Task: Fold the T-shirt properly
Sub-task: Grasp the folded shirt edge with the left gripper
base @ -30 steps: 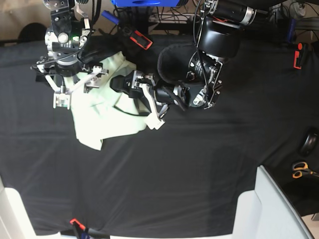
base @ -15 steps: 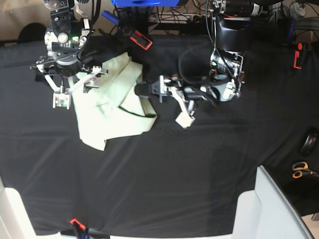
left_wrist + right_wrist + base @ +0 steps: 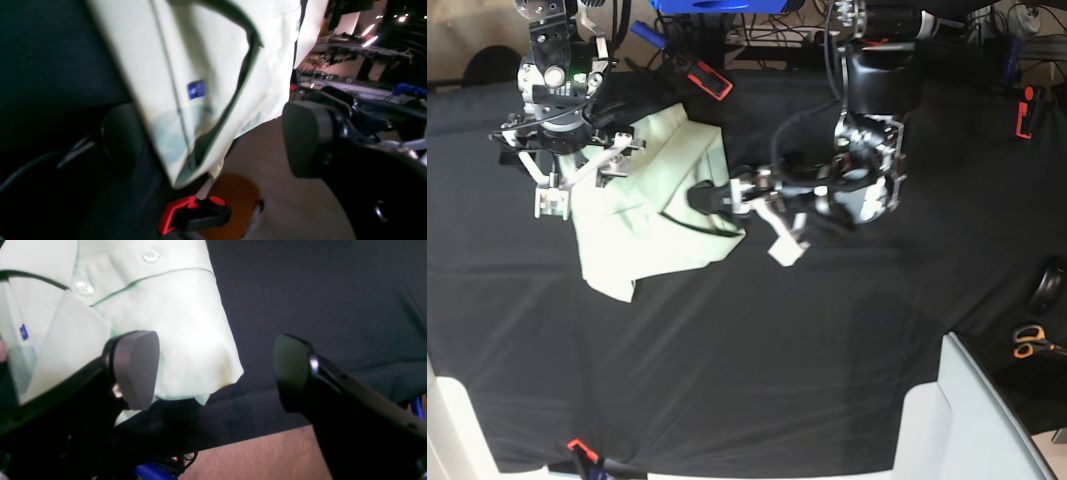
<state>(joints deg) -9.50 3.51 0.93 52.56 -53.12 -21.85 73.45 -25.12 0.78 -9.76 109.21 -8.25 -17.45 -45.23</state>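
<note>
The pale mint-green shirt (image 3: 652, 205) lies crumpled on the black tablecloth at the upper left. My right gripper (image 3: 579, 182) hangs open over its left part. In the right wrist view the shirt (image 3: 173, 316), with small buttons showing, lies under the left finger (image 3: 135, 368), and the gripper (image 3: 213, 373) holds nothing. My left gripper (image 3: 745, 222) stands open at the shirt's right edge. In the left wrist view the shirt (image 3: 206, 76) shows a small blue label (image 3: 196, 89), and only one finger pad (image 3: 305, 136) is plain.
A red-and-black clamp (image 3: 710, 80) sits at the table's back edge behind the shirt, and another (image 3: 1025, 112) at the far right. Scissors (image 3: 1032, 343) lie at the right edge. A pale grey box (image 3: 972, 420) stands at the front right corner.
The left arm drew away to the right, then came back left to the shirt's right edge. The shirt's right fold has spread a little. The right arm has held still.
</note>
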